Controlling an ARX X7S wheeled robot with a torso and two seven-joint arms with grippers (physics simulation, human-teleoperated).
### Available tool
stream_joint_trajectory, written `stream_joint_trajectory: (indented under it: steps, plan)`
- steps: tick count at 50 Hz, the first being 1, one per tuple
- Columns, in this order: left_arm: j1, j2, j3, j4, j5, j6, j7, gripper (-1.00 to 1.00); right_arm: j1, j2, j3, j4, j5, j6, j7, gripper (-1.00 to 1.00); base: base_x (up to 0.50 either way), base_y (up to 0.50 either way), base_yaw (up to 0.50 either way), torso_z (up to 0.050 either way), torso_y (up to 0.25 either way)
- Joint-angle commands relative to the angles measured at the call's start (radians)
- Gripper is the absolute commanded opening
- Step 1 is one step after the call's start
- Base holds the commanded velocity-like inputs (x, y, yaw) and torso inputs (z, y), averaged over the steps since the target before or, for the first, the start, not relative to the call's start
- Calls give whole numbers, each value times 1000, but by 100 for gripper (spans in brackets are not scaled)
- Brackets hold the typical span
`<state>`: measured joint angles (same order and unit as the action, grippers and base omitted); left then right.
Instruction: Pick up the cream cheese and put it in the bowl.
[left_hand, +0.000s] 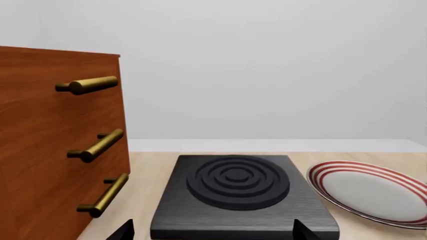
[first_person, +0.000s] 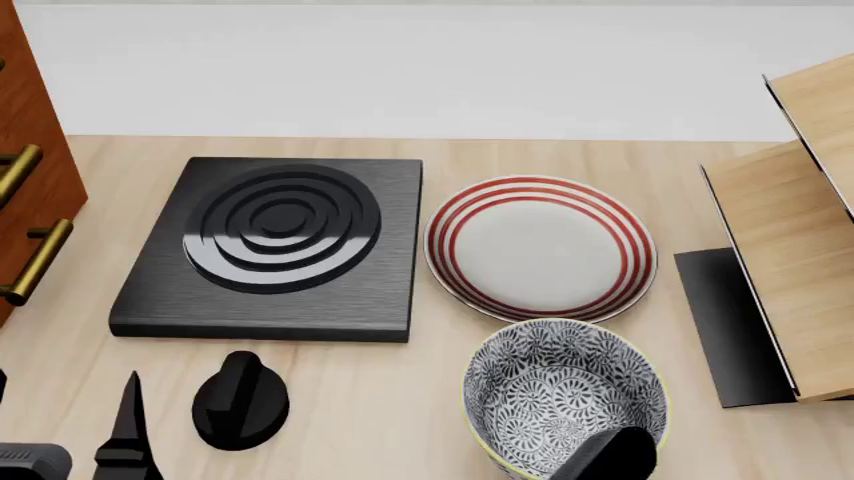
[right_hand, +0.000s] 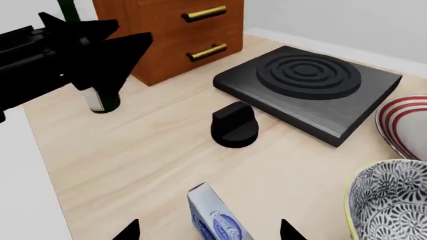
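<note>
The cream cheese, a pale blue-grey box with a dark blue oval logo, lies on the wooden table between the wide-apart fingertips of my right gripper, which is open and not touching it. The box is out of sight in the head view. The black-and-white floral bowl stands empty at the table's front right, and its rim shows beside the box in the right wrist view. My right arm overlaps the bowl's near rim. My left gripper is open and empty, facing the black stove plate.
A red-striped white plate sits behind the bowl. A black knob lies in front of the stove plate. A wooden drawer cabinet stands at the left, a wooden shelf at the right. A green bottle stands near the cabinet.
</note>
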<state>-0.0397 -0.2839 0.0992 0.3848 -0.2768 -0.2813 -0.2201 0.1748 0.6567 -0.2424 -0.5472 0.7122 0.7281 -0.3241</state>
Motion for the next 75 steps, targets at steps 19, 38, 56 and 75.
stream_joint_trajectory:
  steps: [19, 38, 56, 75]
  plan:
    - [3, -7, 16, 3, -2, 13, -10, 100, 120, -32, -30, 224, -23, 34, -24, 100, 0, 0, 0, 0, 0]
    - [-4, -12, 18, -10, -9, 19, -14, 100, 141, -55, -99, 276, -81, 14, -37, 100, 0, 0, 0, 0, 0]
    - [4, -18, 19, -9, -15, 31, -20, 100, 171, -118, -185, 463, -157, -54, -90, 100, 0, 0, 0, 0, 0]
    - [9, -24, 19, -27, -17, 53, -21, 100, 197, -154, -250, 543, -204, -71, -109, 100, 0, 0, 0, 0, 0]
